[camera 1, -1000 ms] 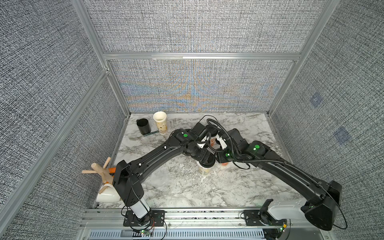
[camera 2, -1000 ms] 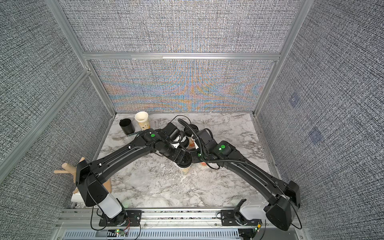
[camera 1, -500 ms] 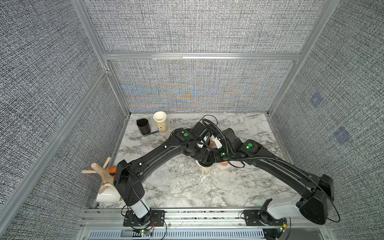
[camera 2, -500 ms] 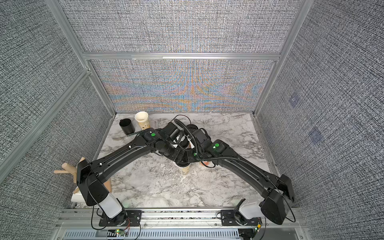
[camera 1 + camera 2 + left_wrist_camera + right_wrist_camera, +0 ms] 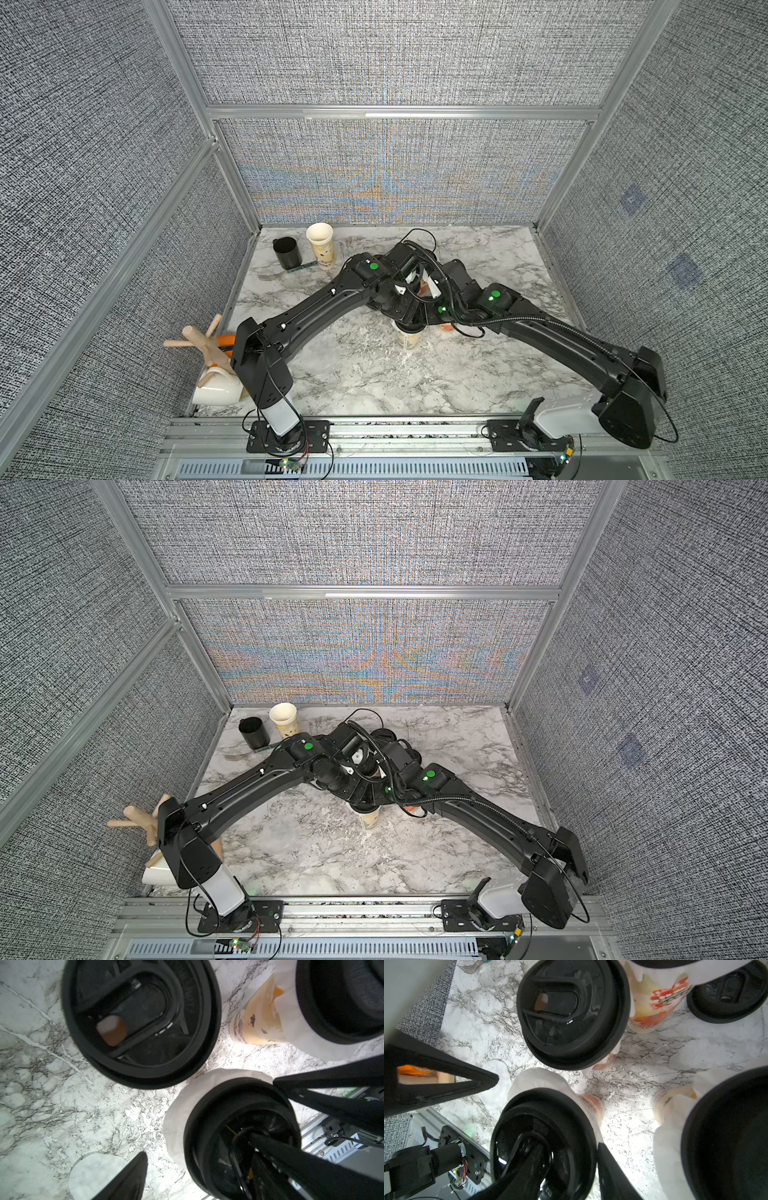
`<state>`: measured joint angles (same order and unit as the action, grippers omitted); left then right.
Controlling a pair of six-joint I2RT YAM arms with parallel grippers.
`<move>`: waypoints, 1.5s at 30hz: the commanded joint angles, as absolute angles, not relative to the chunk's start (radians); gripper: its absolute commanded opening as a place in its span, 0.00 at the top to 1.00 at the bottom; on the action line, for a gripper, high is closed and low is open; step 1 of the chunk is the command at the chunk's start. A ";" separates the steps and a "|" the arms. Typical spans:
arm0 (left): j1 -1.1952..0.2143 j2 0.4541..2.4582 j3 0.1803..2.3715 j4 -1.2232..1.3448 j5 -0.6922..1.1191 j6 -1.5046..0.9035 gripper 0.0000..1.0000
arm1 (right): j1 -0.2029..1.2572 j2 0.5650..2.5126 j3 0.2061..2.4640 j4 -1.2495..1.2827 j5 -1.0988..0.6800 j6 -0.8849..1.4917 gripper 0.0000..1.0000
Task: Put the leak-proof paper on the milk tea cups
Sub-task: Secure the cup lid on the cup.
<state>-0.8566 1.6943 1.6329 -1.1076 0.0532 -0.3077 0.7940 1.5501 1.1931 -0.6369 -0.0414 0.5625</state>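
- Plainly, little writing can be read. The red-print cup (image 5: 662, 1001) carries dark characters across its side, too blurred to make out. The beige-print cup (image 5: 261, 1022) shows only patches of orange and cream.
- My left arm (image 5: 316, 307) and my right arm (image 5: 552, 332) reach in from the front rail. They meet over the middle of the tabletop (image 5: 478, 374), wrists bent downward above a cluster of lidded cups.
- My left hand (image 5: 197, 1142) is spread wide and grips nothing. One finger (image 5: 128, 1178) hangs over a loose sheet (image 5: 89, 1174) of leak-proof paper lying flat on the marble. The other finger reaches down onto the black lid (image 5: 218, 1103) of the nearest cup.
- My right hand (image 5: 566, 1142) sits at the same lid, its fingers apart, one finger (image 5: 612, 1172) against the outside of the rim. Whether it pinches the lid I cannot tell.
- Under that lid a leak-proof paper (image 5: 535, 1080) hangs as a white skirt round the mouth of the milk tea cup (image 5: 408, 338), which stands upright below both wrists.
- At the back an open cup (image 5: 321, 245) stands upright with nothing over its mouth, just beside a black mug (image 5: 286, 252).
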 commanded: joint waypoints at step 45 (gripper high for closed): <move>-0.811 1.606 1.525 -1.032 0.023 -0.430 0.40 | 0.807 1.551 1.174 -0.791 0.006 0.569 0.62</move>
